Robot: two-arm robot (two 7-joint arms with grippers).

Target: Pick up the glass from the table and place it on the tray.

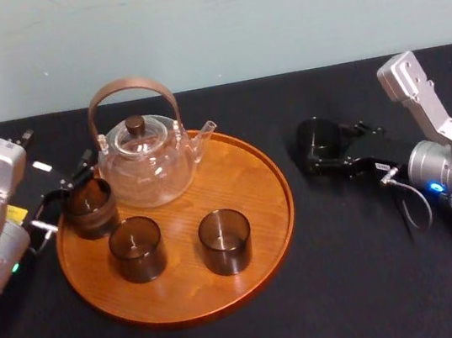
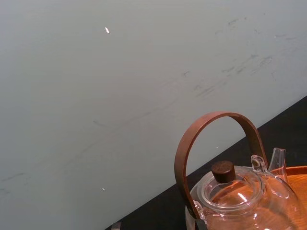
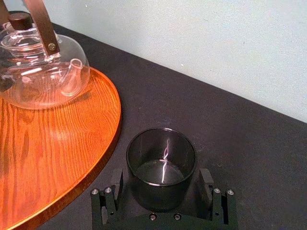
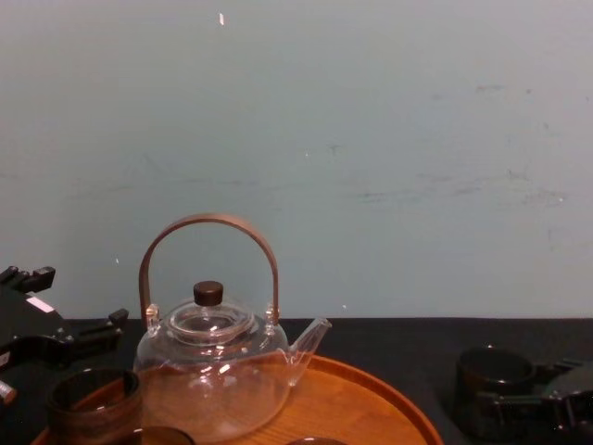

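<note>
A dark smoky glass (image 3: 160,163) stands upright on the black table (image 3: 249,143), just right of the round wooden tray (image 3: 43,158). My right gripper (image 3: 162,197) is open, one finger on each side of this glass with a slim gap at both. From the head view, the same glass (image 1: 317,140) sits inside the right gripper (image 1: 322,151). My left gripper (image 1: 67,201) is at the tray's left rim, beside another dark glass (image 1: 89,208).
On the tray (image 1: 244,175) stand a clear glass teapot (image 1: 146,159) with a brown hoop handle and two more dark glasses (image 1: 137,249) (image 1: 225,240). A pale wall rises behind the table's far edge.
</note>
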